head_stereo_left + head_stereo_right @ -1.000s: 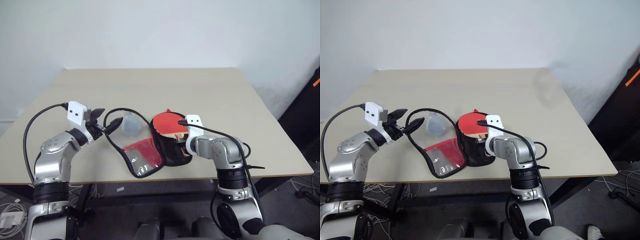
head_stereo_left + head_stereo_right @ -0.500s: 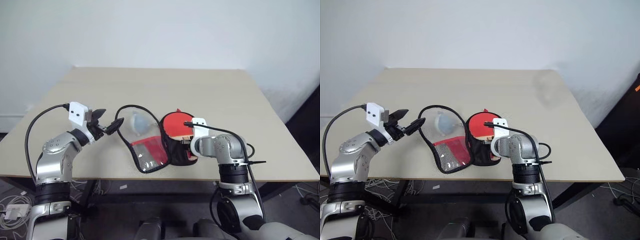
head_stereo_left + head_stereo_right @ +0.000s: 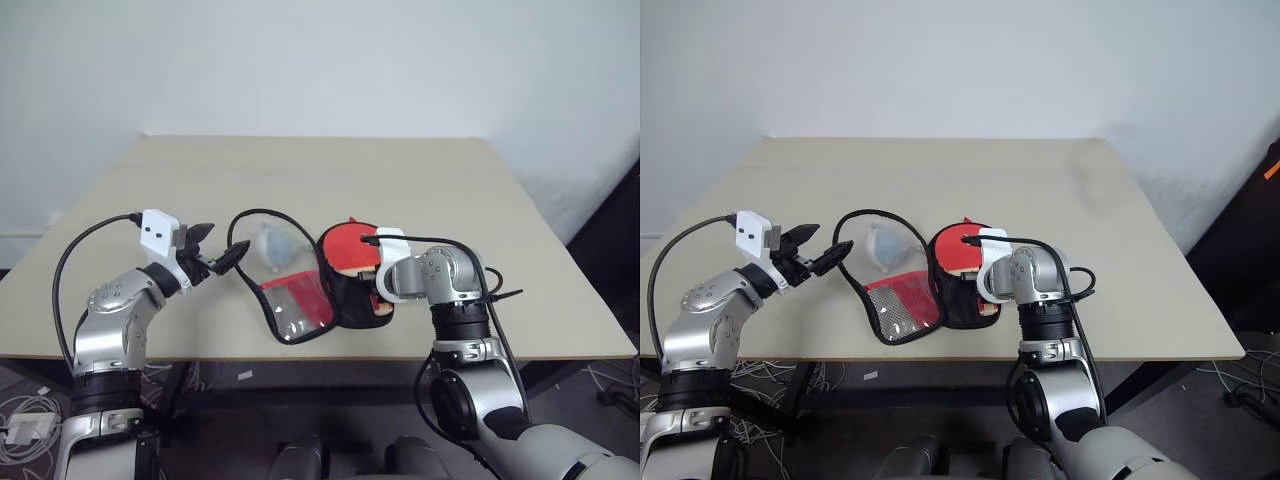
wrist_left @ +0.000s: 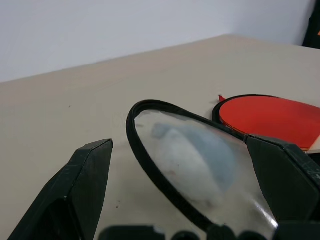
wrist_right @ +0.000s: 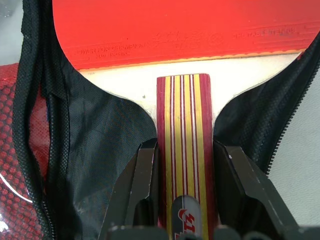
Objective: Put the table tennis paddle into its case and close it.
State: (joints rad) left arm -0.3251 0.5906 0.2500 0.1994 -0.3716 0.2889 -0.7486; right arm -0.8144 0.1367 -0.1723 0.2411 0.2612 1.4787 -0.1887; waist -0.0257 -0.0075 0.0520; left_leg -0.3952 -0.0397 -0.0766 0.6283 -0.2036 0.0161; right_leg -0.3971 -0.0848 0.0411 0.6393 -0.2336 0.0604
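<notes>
Item: flat table tennis paddle with round red rubber face and striped wooden handle (image 5: 184,150). Location: centre of the head views, lying in the lower half of the case.

Item: soft red paddle-shaped zip case with black lining and zipper edging (image 3: 300,305). Location: lower centre, spread open on the beige table (image 3: 420,180), clear-pocketed flap folded out left.

Item: right gripper (image 5: 184,172). Fingers flank the handle on both sides; contact looks light, possibly loosening.

Item: left gripper (image 3: 218,253). Fingers spread wide, empty, beside the flap's black rim.

Step, judged: seating the paddle. Next calls for letting go, then folding the flap over and zipping.

View notes: right wrist view gives finger-to-handle fit, hidden behind the wrist in the head views; left wrist view shows the rim (image 4: 150,160) between its spread fingers.
</notes>
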